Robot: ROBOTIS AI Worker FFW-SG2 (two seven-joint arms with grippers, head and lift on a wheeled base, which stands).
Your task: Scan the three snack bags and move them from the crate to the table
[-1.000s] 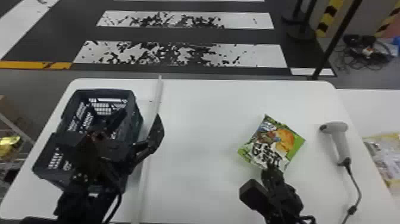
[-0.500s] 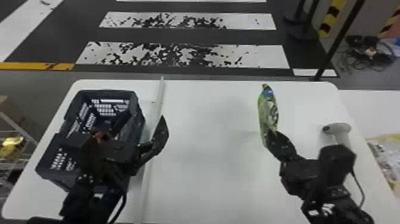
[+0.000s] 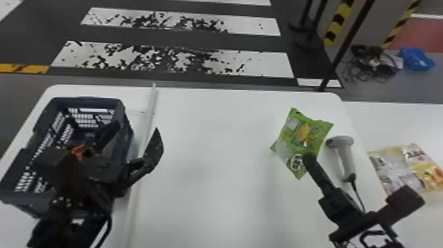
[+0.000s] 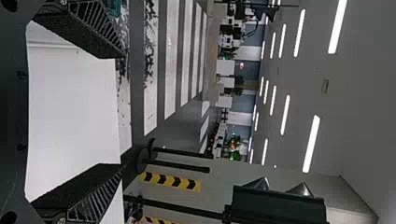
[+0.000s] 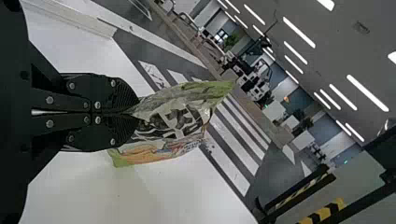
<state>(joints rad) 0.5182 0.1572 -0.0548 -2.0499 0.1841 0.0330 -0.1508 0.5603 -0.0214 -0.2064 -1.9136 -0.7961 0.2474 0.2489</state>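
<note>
My right gripper (image 3: 309,161) is at the right part of the table, shut on the near edge of a green snack bag (image 3: 305,132). In the right wrist view the right gripper (image 5: 133,113) pinches the crinkled bag (image 5: 180,119) between its two fingers. My left gripper (image 3: 136,138) stands open at the dark crate (image 3: 19,198), one finger over the crate and the other past its right side. In the left wrist view the left gripper (image 4: 122,109) has widely parted fingers with nothing between them. A grey-white scanner (image 3: 344,151) lies just right of the green bag.
A white strip (image 3: 140,158) runs along the table (image 3: 211,198) beside the crate. Yellow and white snack packs (image 3: 403,168) lie on a second white surface at the right. The scanner's cable trails toward the right arm. A dark pole stands behind the table.
The right gripper first swung the bag up edge-on, then turned it so that its other face shows in the head view. My left arm has hardly moved.
</note>
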